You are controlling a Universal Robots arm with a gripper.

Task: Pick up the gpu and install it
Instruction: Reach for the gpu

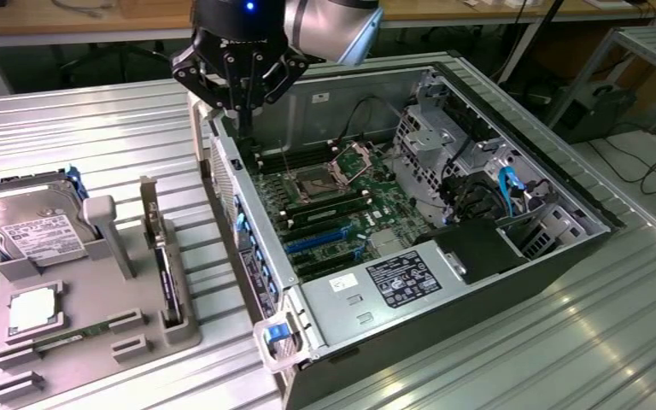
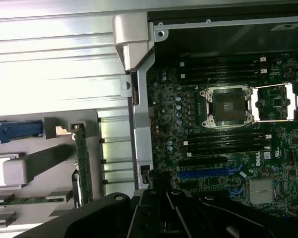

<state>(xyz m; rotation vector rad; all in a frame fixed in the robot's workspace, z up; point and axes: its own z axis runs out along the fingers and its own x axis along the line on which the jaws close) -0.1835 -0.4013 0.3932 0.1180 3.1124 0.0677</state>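
Ribbed metal tabletop (image 1: 89, 128) carries everything. My gpu (image 1: 166, 273) is not yet picked up. It stands on its long edge in a slot of the grey holder tray (image 1: 78, 359), at the tray's side nearest the computer case (image 1: 556, 248). It is a thin, dark, flat card with a narrow pale bracket (image 1: 148, 209) rising at its far end. From my wrist it looks like a slim strip with small parts along its face (image 2: 83, 168).

Beside it in the same tray lie the hard drive (image 1: 34, 231) and the memory stick (image 1: 78, 329). Just across a gap of bare tabletop, the case lies open on its side, showing the motherboard (image 1: 328, 213) and its blue slots (image 1: 317, 242).

My fingers (image 1: 240, 107) are pressed together with nothing between them. They hang above the case's wall on the tray side, near the card's bracket end but apart from it.

I judge this as the approach to the pick, with the installing not begun. A grasp would call for me to spread wide enough to straddle the card's thin top edge. I would have to stay clear of the bracket and the tray posts, and then lift straight up out of the slot.
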